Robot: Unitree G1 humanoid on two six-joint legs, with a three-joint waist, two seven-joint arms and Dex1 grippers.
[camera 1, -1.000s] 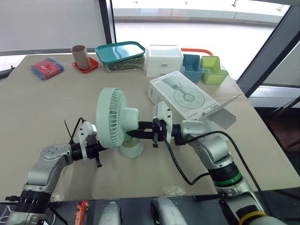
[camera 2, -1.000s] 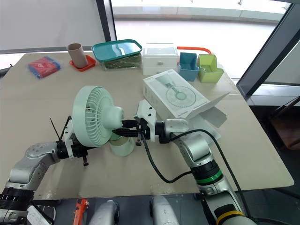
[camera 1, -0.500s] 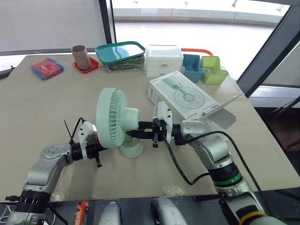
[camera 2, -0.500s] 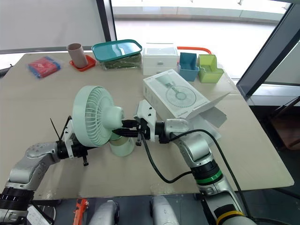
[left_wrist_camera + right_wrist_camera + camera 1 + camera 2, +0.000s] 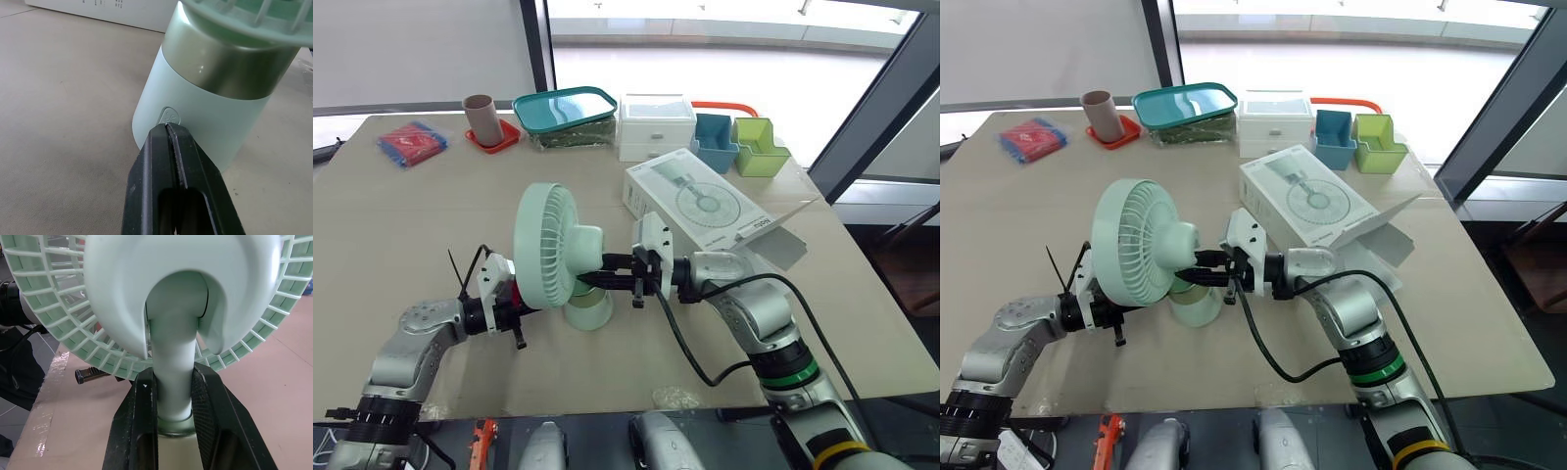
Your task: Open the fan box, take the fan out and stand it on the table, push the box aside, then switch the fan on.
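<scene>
The mint-green fan (image 5: 549, 246) stands upright on the table on its round base (image 5: 588, 307), head facing left. My right gripper (image 5: 173, 399) is shut on the fan's neck, a black finger on each side of the stem. My left gripper (image 5: 167, 129) is shut with nothing between its fingers. Its tips touch the small button (image 5: 170, 116) low on the base. In the eye views those tips are hidden behind the fan head. The white fan box (image 5: 697, 204) lies behind the right arm, its end flap (image 5: 785, 231) hanging open to the right.
Along the far edge stand a brown cup (image 5: 480, 115) on a red coaster, a teal-lidded container (image 5: 565, 111), a white drawer unit (image 5: 656, 125), a blue bin (image 5: 713, 141) and a green bin (image 5: 760, 145). A red-and-blue packet (image 5: 411, 143) lies far left. Crumpled clear plastic (image 5: 675, 397) sits at the front edge.
</scene>
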